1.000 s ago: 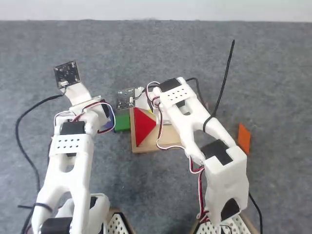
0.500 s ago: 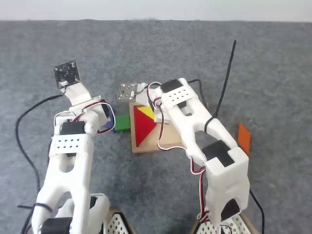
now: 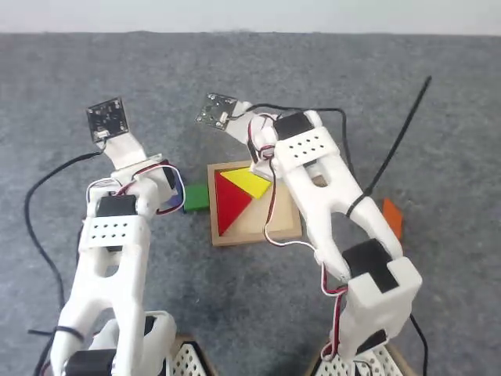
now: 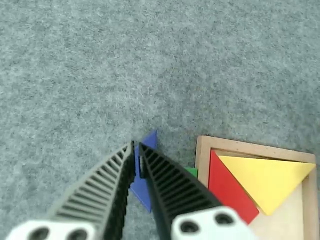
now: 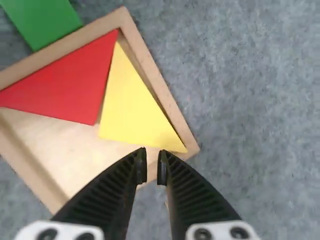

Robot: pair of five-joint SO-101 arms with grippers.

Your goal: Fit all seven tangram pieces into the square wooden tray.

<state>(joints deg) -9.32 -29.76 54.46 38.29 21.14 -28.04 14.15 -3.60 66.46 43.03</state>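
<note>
Two triangles lie in the square wooden tray [image 3: 243,239], the red one flat, the yellow one with its sharp tip up on the rim. The red triangle [image 3: 227,205] sets its long edge against the rim on my left arm's side, and the yellow triangle [image 3: 249,182] sets its long edge along the far rim. Their short edges touch along one diagonal seam. The tray floor on the near side and toward my right arm is bare pale wood.

My right gripper [image 5: 151,152] hangs over the tray corner where the yellow triangle's sharp tip ends. Its jaws are drawn almost together, with a thin slit between them and nothing held.

My left gripper [image 4: 136,146] hangs outside the tray over the grey mat [image 3: 117,78], jaws likewise nearly closed. The blue piece [image 4: 142,187] shows through the slit and past one fingertip; I cannot tell whether it is pinched or merely lies beneath.

The green piece [image 3: 196,197] lies on the mat just beside the tray's outer edge, between the blue piece and the rim. The orange piece [image 3: 391,221] lies well apart from the tray on my right arm's side, with open mat beyond it. A broad stretch of mat lies open past the far rim.

Every piece is a flat, straight-edged slab with a matte painted face. The tray is light wood with a raised rim, and the mat is fuzzy and speckled. My fingers [image 5: 115,185] are black, with ribbed inner faces
</note>
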